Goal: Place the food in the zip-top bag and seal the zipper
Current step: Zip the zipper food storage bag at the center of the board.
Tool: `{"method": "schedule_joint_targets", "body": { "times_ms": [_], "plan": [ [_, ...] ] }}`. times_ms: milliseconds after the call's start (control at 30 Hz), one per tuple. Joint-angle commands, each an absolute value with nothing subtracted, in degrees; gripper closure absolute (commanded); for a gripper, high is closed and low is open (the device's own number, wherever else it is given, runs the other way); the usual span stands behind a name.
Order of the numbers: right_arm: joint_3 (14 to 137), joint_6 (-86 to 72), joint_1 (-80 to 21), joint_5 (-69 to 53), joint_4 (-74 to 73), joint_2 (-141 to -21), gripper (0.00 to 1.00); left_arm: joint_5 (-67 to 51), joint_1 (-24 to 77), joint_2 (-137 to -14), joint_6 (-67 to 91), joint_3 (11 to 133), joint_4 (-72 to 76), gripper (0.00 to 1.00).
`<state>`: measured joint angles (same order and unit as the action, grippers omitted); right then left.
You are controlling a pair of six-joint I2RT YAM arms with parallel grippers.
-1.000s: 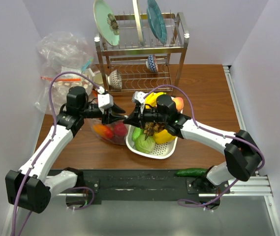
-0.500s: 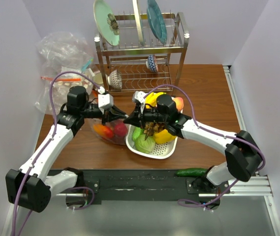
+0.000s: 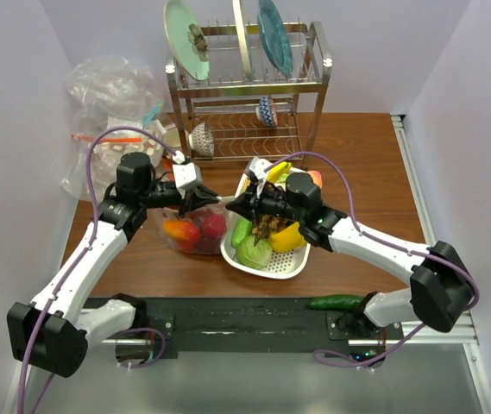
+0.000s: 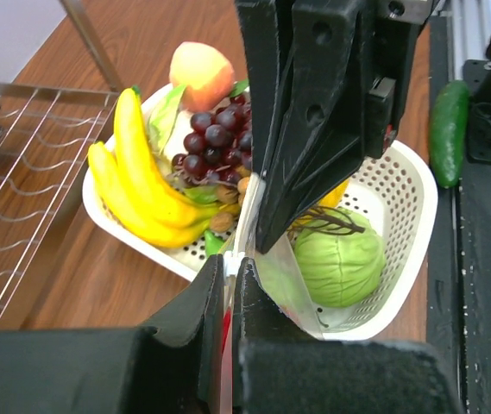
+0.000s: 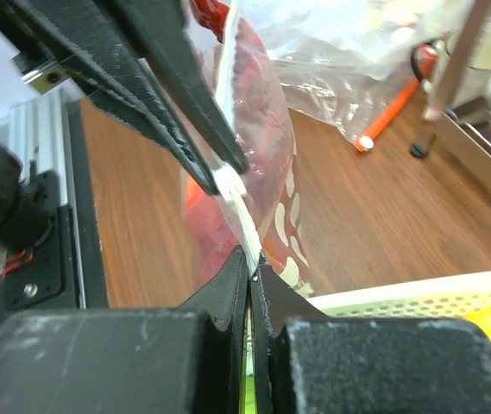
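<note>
Top external: left gripper [image 3: 206, 200] and right gripper [image 3: 233, 205] both pinched tight on the zipper [image 5: 232, 188]. Zip-top bag [image 3: 195, 233], food [image 3: 183, 230] inside, sits between the table's [image 3: 361, 172] left edge and the white basket [image 3: 267, 266].

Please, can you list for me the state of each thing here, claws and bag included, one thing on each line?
zip-top bag: held up by its mouth edge
left claw: shut on that edge
right claw: shut on that edge
zipper: stretched between the claws; sealed or not, unclear
food: red pieces inside the bag
white basket: upright, partly filled
cucumber: lying flat outside the basket
</note>
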<state>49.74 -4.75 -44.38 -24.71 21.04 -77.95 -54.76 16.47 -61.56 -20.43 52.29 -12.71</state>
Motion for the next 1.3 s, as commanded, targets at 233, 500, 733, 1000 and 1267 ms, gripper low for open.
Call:
{"method": "schedule_joint_targets", "body": {
  "times_ms": [233, 500, 733, 1000, 1267],
  "plan": [
    [48.69, -10.02, -41.49, -11.87, 26.02, -75.23, 1.00, -37.91, 15.73, -58.72, -15.47, 58.18, -16.35, 1.00],
    [48.69, -9.93, -41.22, -7.56, 24.96, -75.50, 1.00, -28.57, 15.73, -54.49, -12.39, 63.19, -21.34, 1.00],
    [52.81, -8.79, -41.13, -5.63, 23.03, -78.39, 1.00, -25.05, 15.73, -53.79, -12.74, 67.94, -29.00, 1.00],
    [59.15, -6.60, -40.96, -0.80, 19.34, -82.44, 1.00, -23.82, 15.73, -52.82, -12.39, 67.76, -32.69, 1.00],
    [64.86, -4.57, -41.13, -16.50, 15.91, -85.43, 0.56, -29.61, 15.73, -51.77, -11.95, 63.81, -28.31, 1.00]
  ]
}}
